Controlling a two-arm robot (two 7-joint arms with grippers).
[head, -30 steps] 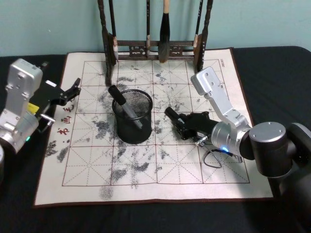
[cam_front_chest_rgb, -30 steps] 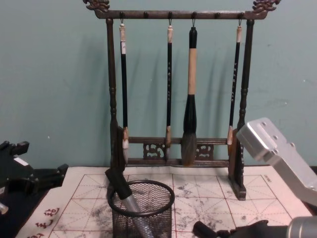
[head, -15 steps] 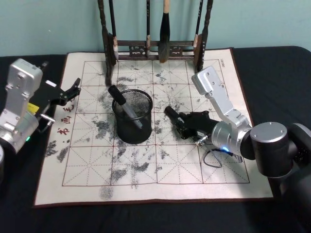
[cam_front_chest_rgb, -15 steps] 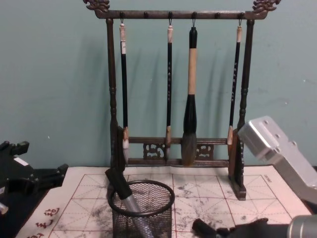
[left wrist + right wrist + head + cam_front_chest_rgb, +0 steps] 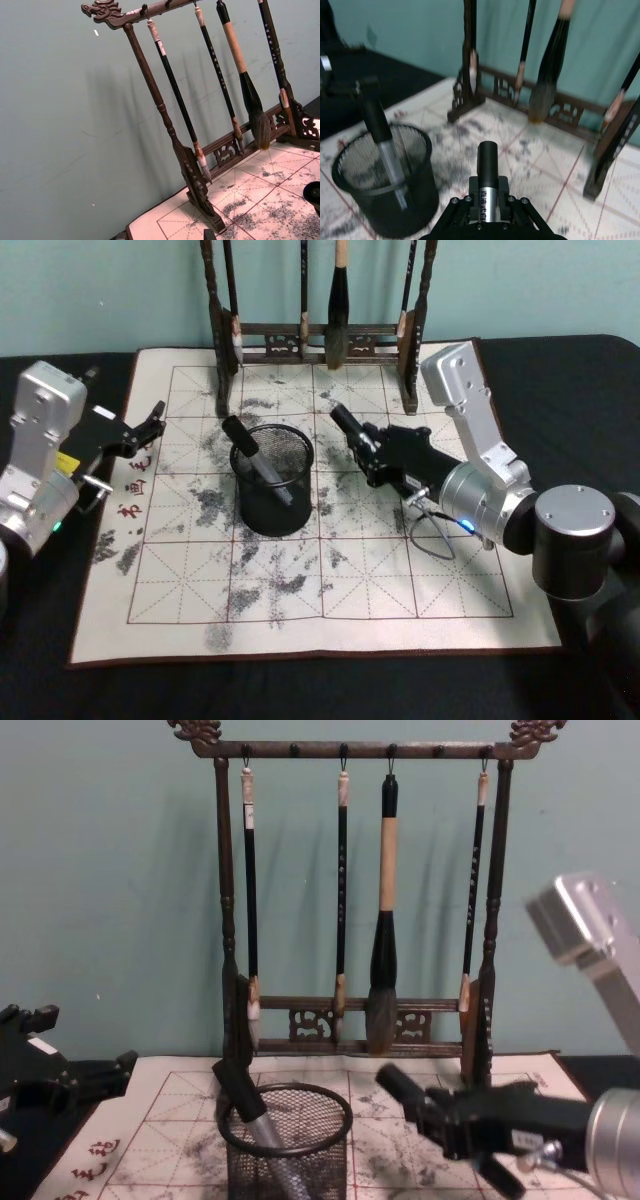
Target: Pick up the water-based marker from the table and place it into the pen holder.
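1. Water-based marker [image 5: 487,167] is clamped across its silver barrel by the right gripper [image 5: 379,454], whose jaws are closed on it; it hangs clear of the mat [image 5: 400,585], just to the right of the pen holder [image 5: 274,508] and a little above its rim, with the black cap aimed toward the holder and tipped slightly upward; the tail end sticks out below the gripper.
2. Main risk, as I judge it: the marker sits nearer level than upright; carried straight across like this, the cap would likely strike the holder's rim or mesh wall instead of going in; a light cup could slide or tip over on the mat.
3. A second marker [image 5: 243,440] leans inside the holder, its cap resting against the far-left side of the rim; it takes up part of the mouth; the new one could land on it, bridge the rim and roll out; the open near-right part of the mouth looks the safer target.
4. Letting go while the marker is slanted, or high above the rim, could make it bounce off the rim and drop beside the holder.
5. The brush rack [image 5: 310,340] stands just behind the holder with brushes hanging; a swing carried beyond the holder could knock them.
6. A thin wire loop [image 5: 428,538] dangles under the right wrist, to the right of the holder; it might catch the rim on a low pass.
7. The left gripper [image 5: 152,428] is parked well to the left of the holder, out of the path; I see no hazard from it.
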